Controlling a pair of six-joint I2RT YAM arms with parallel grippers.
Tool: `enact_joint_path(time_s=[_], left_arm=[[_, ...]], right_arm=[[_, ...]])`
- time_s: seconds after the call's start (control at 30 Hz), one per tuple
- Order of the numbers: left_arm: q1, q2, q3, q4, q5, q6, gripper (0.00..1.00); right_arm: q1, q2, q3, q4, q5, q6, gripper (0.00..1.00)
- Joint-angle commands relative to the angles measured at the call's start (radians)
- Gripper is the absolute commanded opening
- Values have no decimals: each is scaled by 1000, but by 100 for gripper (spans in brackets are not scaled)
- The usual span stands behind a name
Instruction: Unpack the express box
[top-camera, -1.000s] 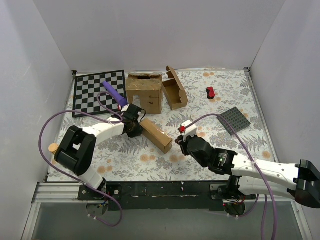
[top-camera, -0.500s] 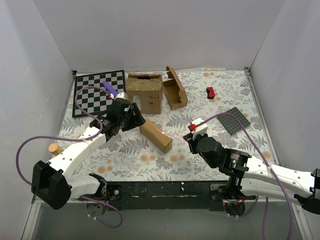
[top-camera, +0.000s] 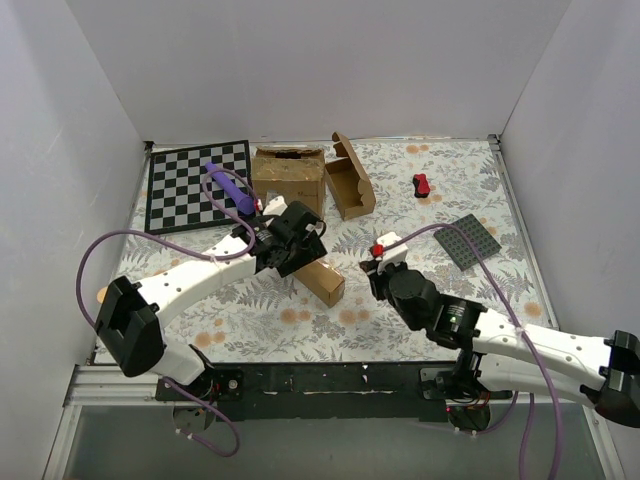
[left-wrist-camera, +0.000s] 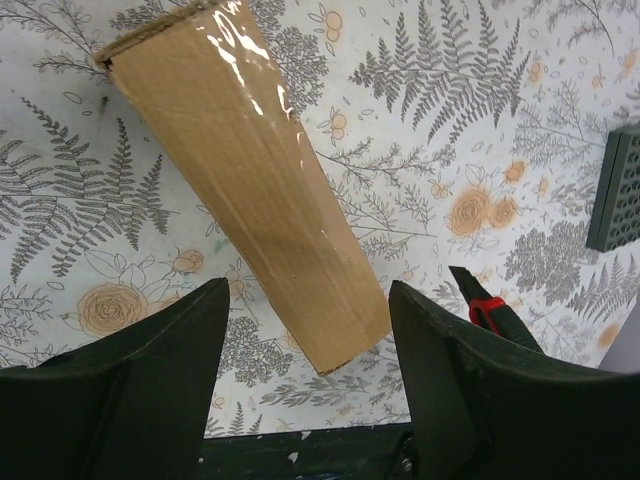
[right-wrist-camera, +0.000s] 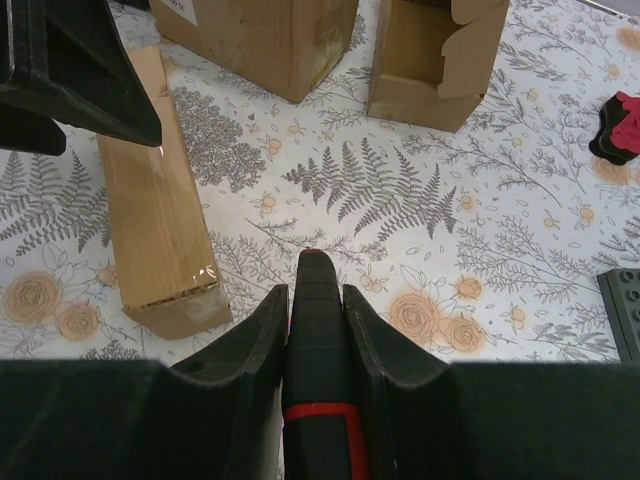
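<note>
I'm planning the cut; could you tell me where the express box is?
In the top view the express box lies near the middle of the table, under the open left gripper, in front of the large carton, with the cutter to its right.

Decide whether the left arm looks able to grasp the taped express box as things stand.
Probably yes: the left arm hangs right above the express box, jaws open and flanking its near end, and nothing lies between them.

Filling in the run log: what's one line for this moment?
left gripper: open over express box | right gripper: shut on black-red tool | box: closed, taped
</note>
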Motion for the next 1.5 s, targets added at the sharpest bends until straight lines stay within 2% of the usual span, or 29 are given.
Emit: enact_joint_path(time_s=[0.0,0.17,0.37,0.73,0.97,1.17,1.47], left_arm=[[6,-22,38,-73,-73,-105,65],[6,58,104,-211,-89,-171,67],[6,105,92,-181,-44,-191,68],[6,141,81,-205,-70,-150,68],[7,115,55,-202,-113,-108,68],[10,14,5,-49,-70,39,70],[13,64,64,-32,-3,189,73]], right_arm=[[-19,86,-4,239,-34,-28,1],[-20,171,3,292,-112,-13,1],[-17,201,22,269,-194,55,1],[41,243,65,256,-279,136,1],[64,243,85,219,-263,153,1],[63,215,76,187,-235,139,1],[64,177,63,142,-211,71,1]])
